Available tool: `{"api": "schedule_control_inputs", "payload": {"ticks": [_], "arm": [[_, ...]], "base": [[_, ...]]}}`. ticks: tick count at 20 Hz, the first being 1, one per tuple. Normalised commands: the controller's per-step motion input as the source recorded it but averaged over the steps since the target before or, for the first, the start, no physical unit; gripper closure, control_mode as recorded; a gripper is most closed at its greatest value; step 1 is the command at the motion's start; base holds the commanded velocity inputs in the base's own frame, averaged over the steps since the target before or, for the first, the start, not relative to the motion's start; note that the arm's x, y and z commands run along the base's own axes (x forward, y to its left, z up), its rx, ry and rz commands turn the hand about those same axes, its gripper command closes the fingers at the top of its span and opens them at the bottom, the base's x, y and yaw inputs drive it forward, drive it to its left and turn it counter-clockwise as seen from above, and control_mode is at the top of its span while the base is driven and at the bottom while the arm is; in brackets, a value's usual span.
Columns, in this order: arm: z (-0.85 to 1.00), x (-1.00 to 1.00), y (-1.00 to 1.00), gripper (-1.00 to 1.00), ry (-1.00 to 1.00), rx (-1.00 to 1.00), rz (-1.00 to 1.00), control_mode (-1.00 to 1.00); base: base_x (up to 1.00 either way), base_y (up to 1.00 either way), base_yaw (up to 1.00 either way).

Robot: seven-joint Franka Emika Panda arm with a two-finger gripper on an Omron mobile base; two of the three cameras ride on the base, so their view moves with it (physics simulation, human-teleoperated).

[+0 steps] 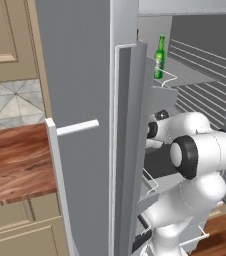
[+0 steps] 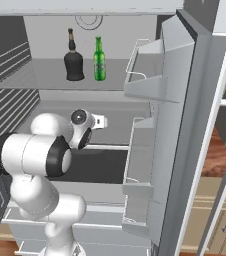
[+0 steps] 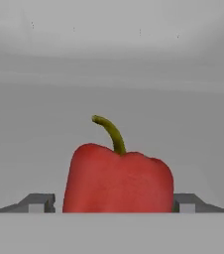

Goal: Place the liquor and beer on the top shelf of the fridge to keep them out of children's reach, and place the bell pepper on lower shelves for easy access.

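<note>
Bell pepper [image 3: 118, 182] sitting right between pincer [image 3: 114, 203] tips inside fridge [image 2: 185, 125], below top shelf [image 2: 45, 80]. Tips looking spread, so releasing, I think. Liquor [image 2: 74, 62], beer [image 2: 99, 60] standing well above. Next: backing straight out.

Kitchen: open fridge [image 2: 195, 100], wood counter [image 1: 15, 160], beige cabinets [image 1: 5, 30].

From my left base camera I see beige panelled cabinets [image 1: 5, 40] above a patterned grey tile backsplash [image 1: 15, 102], with a reddish wood-grain bench [image 1: 15, 165] below and more beige cabinet fronts [image 1: 20, 227] under it. My right base camera shows beige drawers with bar handles [image 2: 225, 220]. Lighting looks flat and even.
</note>
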Motion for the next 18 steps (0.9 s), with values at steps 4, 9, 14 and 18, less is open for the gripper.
{"api": "schedule_control_inputs", "payload": {"ticks": [4,9,14,18], "arm": [[0.10,-0.28,0.00,-1.00,0.00,0.00,0.00,-1.00],[0.32,-0.38,0.00,-1.00,0.02,0.00,0.00,-1.00],[0.36,-0.66,0.00,-1.00,0.05,-0.04,0.00,-1.00],[0.31,-0.86,0.00,-1.00,0.16,-0.06,0.00,-1.00]], "base": [[0.00,0.00,0.00],[0.00,0.00,0.00],[0.00,0.00,0.00],[0.00,0.00,0.00]]}}
